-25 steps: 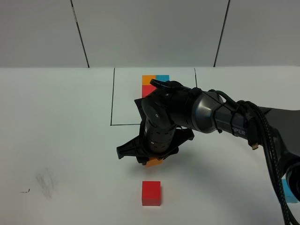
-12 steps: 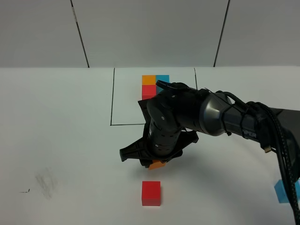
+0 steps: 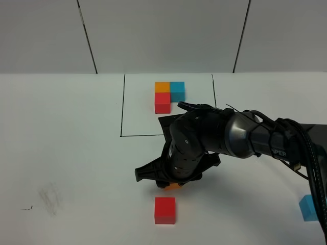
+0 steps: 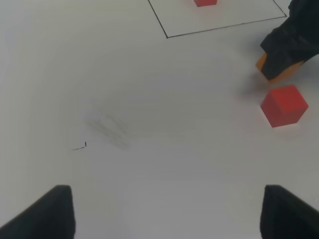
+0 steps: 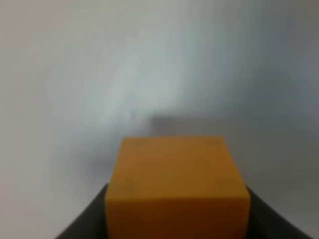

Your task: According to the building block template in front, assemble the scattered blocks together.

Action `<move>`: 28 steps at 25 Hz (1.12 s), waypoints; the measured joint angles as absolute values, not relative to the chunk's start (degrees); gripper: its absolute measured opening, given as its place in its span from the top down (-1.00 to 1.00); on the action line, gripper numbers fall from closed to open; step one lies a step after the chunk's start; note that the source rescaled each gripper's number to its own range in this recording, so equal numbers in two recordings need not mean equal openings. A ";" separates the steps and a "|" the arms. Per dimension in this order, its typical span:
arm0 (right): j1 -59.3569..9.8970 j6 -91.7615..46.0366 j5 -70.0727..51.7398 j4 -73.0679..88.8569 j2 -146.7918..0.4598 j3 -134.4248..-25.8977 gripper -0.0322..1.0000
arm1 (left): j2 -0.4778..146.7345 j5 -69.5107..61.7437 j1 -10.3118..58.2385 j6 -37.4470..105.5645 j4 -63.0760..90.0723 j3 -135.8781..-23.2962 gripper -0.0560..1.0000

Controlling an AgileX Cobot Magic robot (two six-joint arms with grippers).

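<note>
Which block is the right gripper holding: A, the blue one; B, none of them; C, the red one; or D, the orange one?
D: the right wrist view shows the orange block clamped in the right gripper, while the loose red block and blue block sit apart on the table.

The template (image 3: 169, 96) lies behind the held block (image 5: 177, 184), another block (image 3: 165, 210) just before it.

The orange cube (image 5: 177, 184), red cube (image 3: 165, 210) and blue cube (image 3: 308, 207) are plain; the template (image 3: 163, 97) shows orange, blue and red, black-framed, on a white surface (image 3: 66, 153).
</note>
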State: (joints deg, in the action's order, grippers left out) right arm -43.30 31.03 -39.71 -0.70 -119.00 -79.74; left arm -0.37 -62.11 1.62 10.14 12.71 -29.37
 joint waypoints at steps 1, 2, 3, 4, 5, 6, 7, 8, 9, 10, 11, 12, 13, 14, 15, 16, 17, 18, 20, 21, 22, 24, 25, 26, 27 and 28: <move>-43.30 31.07 -39.66 -0.57 -119.00 -79.74 0.54 | -0.37 -62.11 1.62 10.14 12.71 -29.37 -0.92; -43.30 31.14 -39.66 -0.42 -119.00 -79.74 0.54 | -0.37 -62.11 1.62 10.14 12.71 -29.37 -0.92; -43.30 31.18 -39.79 -0.42 -119.00 -79.74 0.54 | -0.37 -62.11 1.62 10.14 12.71 -29.37 -0.92; -43.30 31.21 -40.17 -0.36 -119.00 -79.74 0.54 | -0.37 -62.11 1.62 10.14 12.71 -29.37 -0.92; -43.30 31.21 -40.52 0.00 -119.00 -79.74 0.54 | -0.37 -62.11 1.62 10.14 12.71 -29.37 -0.92; -43.30 31.21 -41.05 0.00 -119.00 -79.74 0.54 | -0.37 -62.11 1.62 10.14 12.71 -29.37 -0.92; -43.30 31.21 -41.70 -0.31 -119.00 -79.74 0.54 | -0.37 -62.11 1.62 10.14 12.71 -29.37 -0.92; -43.30 31.21 -42.18 -0.45 -119.00 -79.74 0.54 | -0.37 -62.11 1.62 10.14 12.71 -29.37 -0.92; -43.30 31.21 -42.74 -0.67 -119.00 -79.74 0.54 | -0.37 -62.11 1.62 10.14 12.71 -29.37 -0.92; -43.30 31.21 -43.34 -0.83 -119.00 -79.74 0.54 | -0.37 -62.11 1.62 10.14 12.71 -29.37 -0.92; -43.30 31.21 -44.16 -1.14 -119.00 -79.74 0.54 | -0.37 -62.11 1.62 10.14 12.71 -29.37 -0.92; -43.30 31.15 -44.77 -1.37 -119.00 -79.74 0.54 | -0.37 -62.11 1.62 10.14 12.71 -29.37 -0.92; -43.30 31.01 -45.41 -1.43 -119.00 -79.74 0.54 | -0.37 -62.11 1.62 10.14 12.71 -29.37 -0.92; -43.30 30.76 -45.81 -1.55 -119.00 -79.74 0.54 | -0.37 -62.11 1.62 10.14 12.71 -29.37 -0.92; -43.30 30.55 -46.03 -1.55 -119.00 -79.74 0.54 | -0.37 -62.11 1.62 10.14 12.71 -29.37 -0.92; -43.30 30.49 -46.03 -1.57 -119.00 -79.74 0.54 | -0.37 -62.11 1.62 10.14 12.71 -29.37 -0.92; -43.30 30.42 -46.03 -1.69 -119.00 -79.74 0.54 | -0.37 -62.11 1.62 10.14 12.71 -29.37 -0.92; -43.30 30.23 -46.03 -1.77 -119.00 -79.74 0.54 | -0.37 -62.11 1.62 10.14 12.71 -29.37 -0.92; -43.30 29.82 -45.97 -1.77 -119.00 -79.74 0.54 | -0.37 -62.11 1.62 10.14 12.71 -29.37 -0.92; -43.30 29.54 -45.88 -1.77 -119.00 -79.74 0.54 | -0.37 -62.11 1.62 10.14 12.71 -29.37 -0.92; -43.30 29.43 -45.82 -1.77 -119.00 -79.74 0.54 | -0.37 -62.11 1.62 10.14 12.71 -29.37 -0.92; -43.30 29.23 -45.54 -1.77 -119.00 -79.74 0.54 | -0.37 -62.11 1.62 10.14 12.71 -29.37 -0.92; -43.30 29.17 -45.29 -1.72 -119.00 -79.74 0.54 | -0.37 -62.11 1.62 10.14 12.71 -29.37 -0.92; -43.30 29.03 -44.99 -1.59 -119.00 -79.74 0.54 | -0.37 -62.11 1.62 10.14 12.71 -29.37 -0.92; -43.30 29.04 -44.39 -1.29 -119.00 -79.74 0.54 | -0.37 -62.11 1.62 10.14 12.71 -29.37 -0.92; -43.30 28.97 -43.80 -0.80 -119.00 -79.74 0.54 | -0.37 -62.11 1.62 10.14 12.71 -29.37 -0.92</move>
State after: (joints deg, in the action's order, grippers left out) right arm -43.30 28.97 -43.80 -0.80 -119.00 -79.74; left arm -0.37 -62.11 1.62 10.14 12.71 -29.37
